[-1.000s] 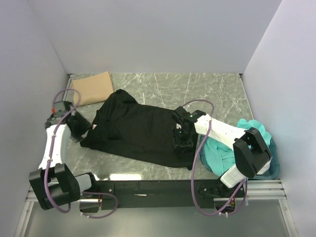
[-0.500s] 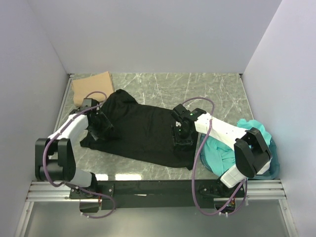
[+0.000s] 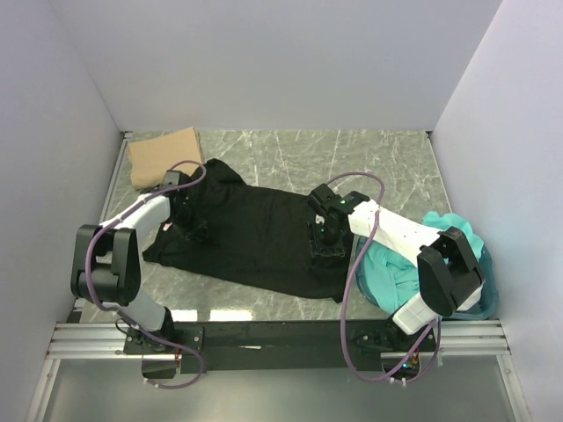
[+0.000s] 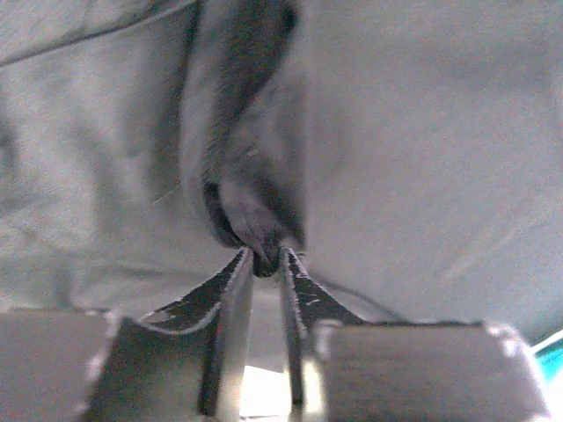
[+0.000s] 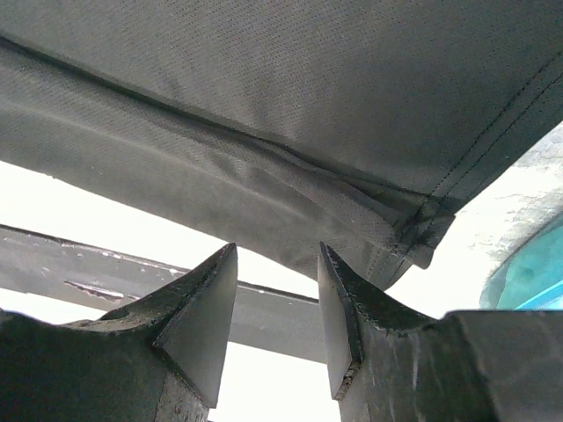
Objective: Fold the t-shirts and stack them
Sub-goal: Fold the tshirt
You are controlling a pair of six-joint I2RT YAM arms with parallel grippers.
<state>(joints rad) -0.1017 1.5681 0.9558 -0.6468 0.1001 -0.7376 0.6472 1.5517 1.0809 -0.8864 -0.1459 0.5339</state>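
The black t-shirt (image 3: 255,233) lies spread across the middle of the table. My left gripper (image 3: 194,232) is down on the shirt's left part. In the left wrist view the left gripper (image 4: 266,258) is shut on a pinched fold of the dark cloth (image 4: 396,132). My right gripper (image 3: 325,243) hovers over the shirt's right part. In the right wrist view the right gripper (image 5: 277,257) is open and empty, with the shirt's hemmed edge (image 5: 308,88) just past its tips. A folded tan-brown t-shirt (image 3: 163,156) lies at the back left. Teal t-shirts (image 3: 413,268) are bunched at the right.
A translucent blue tub (image 3: 489,290) holds the teal shirts at the right edge, close to the right arm's base. Grey walls close in the left, back and right. The black rail (image 3: 281,334) runs along the near edge.
My left arm has swung in from the left wall onto the black shirt's left part and closed on a fold of it. The right gripper has barely moved.
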